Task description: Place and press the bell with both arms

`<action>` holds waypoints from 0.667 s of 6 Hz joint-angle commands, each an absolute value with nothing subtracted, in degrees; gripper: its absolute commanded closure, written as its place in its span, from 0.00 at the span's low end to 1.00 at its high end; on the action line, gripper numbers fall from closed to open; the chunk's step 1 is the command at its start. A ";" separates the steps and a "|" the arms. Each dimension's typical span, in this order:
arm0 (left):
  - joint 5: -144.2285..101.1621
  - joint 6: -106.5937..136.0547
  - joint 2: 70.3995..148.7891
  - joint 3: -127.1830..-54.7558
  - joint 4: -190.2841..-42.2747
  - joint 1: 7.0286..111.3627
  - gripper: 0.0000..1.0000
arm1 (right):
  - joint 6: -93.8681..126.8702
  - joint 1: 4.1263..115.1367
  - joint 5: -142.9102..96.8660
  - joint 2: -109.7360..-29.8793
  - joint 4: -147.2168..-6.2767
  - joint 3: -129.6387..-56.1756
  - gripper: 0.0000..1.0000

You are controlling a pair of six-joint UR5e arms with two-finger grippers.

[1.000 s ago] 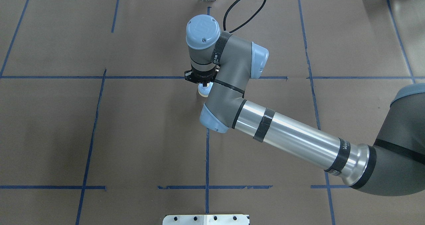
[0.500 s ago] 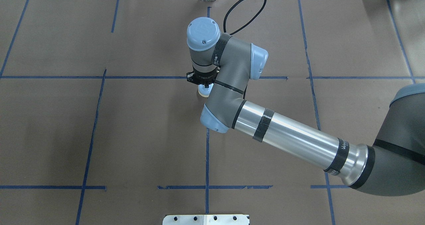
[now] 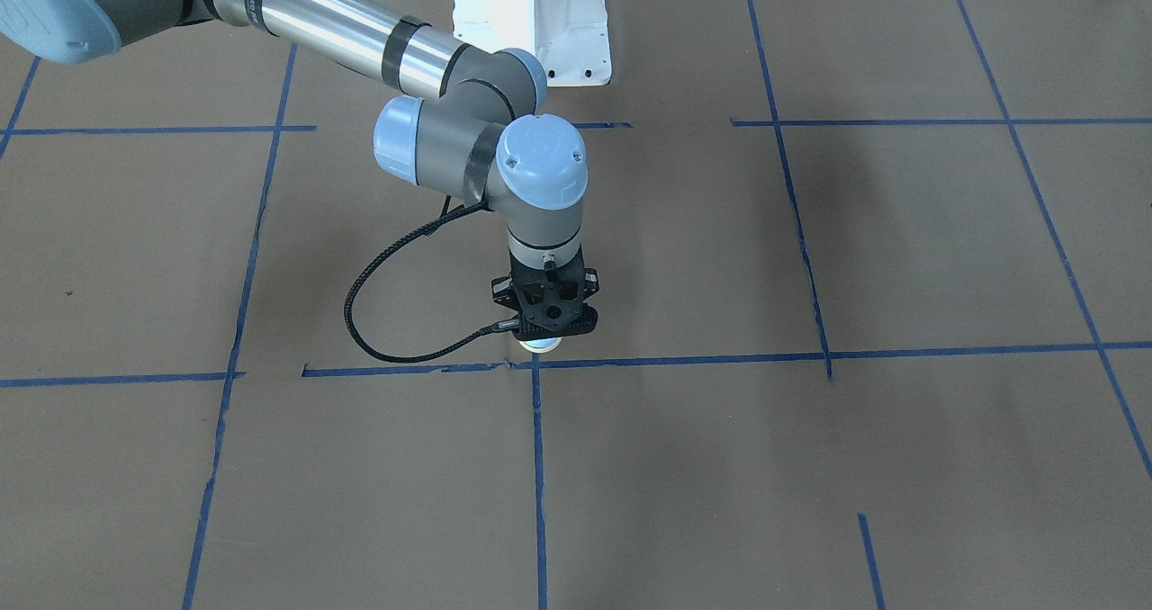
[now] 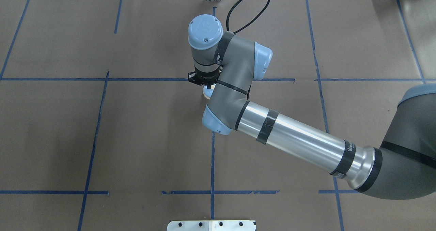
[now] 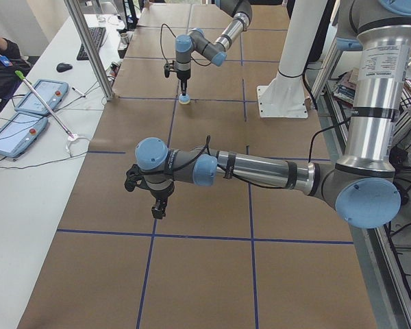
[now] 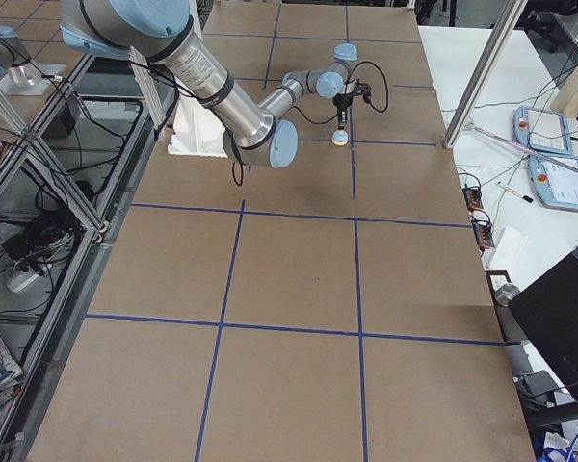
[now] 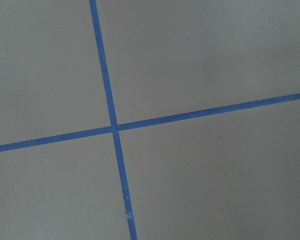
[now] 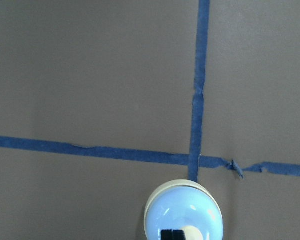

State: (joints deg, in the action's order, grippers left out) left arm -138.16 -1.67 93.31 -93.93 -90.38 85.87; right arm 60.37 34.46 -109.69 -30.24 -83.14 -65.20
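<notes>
One bell (image 8: 182, 212), unmoved, sits under my right gripper (image 8: 172, 234), closed and still in the same place (my left gripper (image 5: 156, 211): can't tell).

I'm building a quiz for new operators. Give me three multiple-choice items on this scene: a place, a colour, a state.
1. Where does the bell stand? A on a plate; B beside a crossing of blue tape lines; C inside a box.
2. Its dome's colour? A red; B black; C light blue.
3. The right gripper is: A shut above the bell's button; B spread wide around the dome; C far from the bell.
Answers: B, the right wrist view shows the crossing beside it; C, the dome is pale blue; A, its fingertips sit together at the button.
</notes>
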 commanded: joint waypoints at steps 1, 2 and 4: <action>-138.16 -1.67 93.25 -93.87 -90.35 85.87 0.00 | 60.29 36.20 -112.13 -29.44 -83.32 -65.91 0.99; -138.08 -1.67 93.25 -93.43 -90.44 85.87 0.00 | 60.29 37.25 -113.45 -29.53 -83.41 -66.35 0.69; -137.29 -2.11 90.72 -92.99 -90.87 85.78 0.00 | 59.51 41.45 -115.47 -31.45 -83.50 -66.27 0.00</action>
State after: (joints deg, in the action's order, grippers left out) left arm -137.56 -1.84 92.28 -93.04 -90.57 85.85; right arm 60.05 38.98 -113.96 -30.31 -83.43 -66.28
